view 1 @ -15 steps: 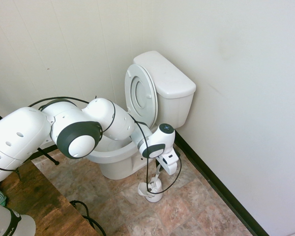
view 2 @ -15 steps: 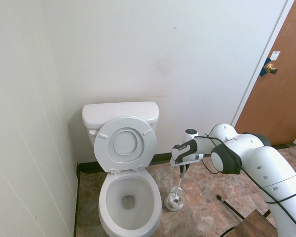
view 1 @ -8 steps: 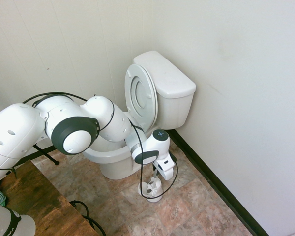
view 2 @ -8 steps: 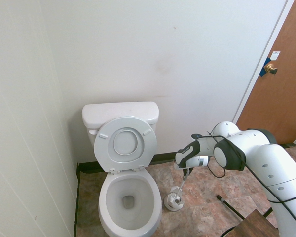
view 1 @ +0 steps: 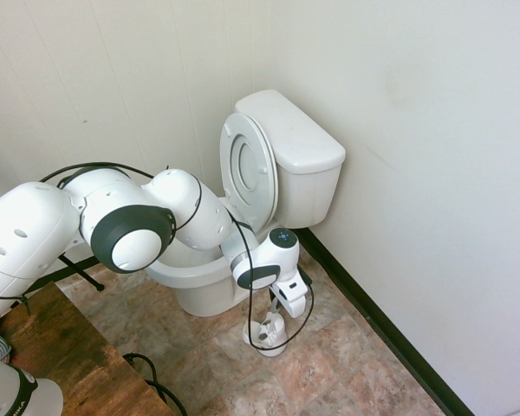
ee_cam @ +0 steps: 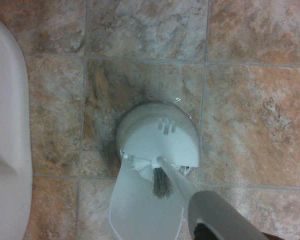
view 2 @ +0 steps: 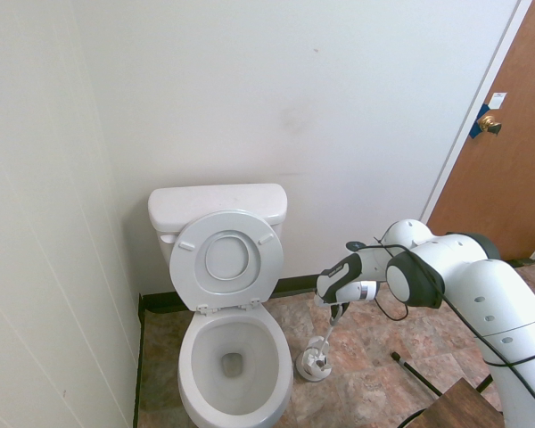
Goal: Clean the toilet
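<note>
Your pincer (view 2: pixel 332 309) is clamped fully shut on the thin handle of the toilet brush (ee_cam: pixel 162 176), which slants down from it into the white brush holder (view 2: pixel 313 364) on the tiled floor (view 1: pixel 329 364) directly beneath. The toilet (view 2: pixel 230 357) stands just beside the pincer, on the side away from the brown door (view 2: pixel 508 169), with seat and lid raised against the tank (view 1: pixel 296 139) and the bowl open. In the wrist view you see the brush bristles at the holder's opening, and the toilet's white base (ee_cam: pixel 7 150) along one edge.
</note>
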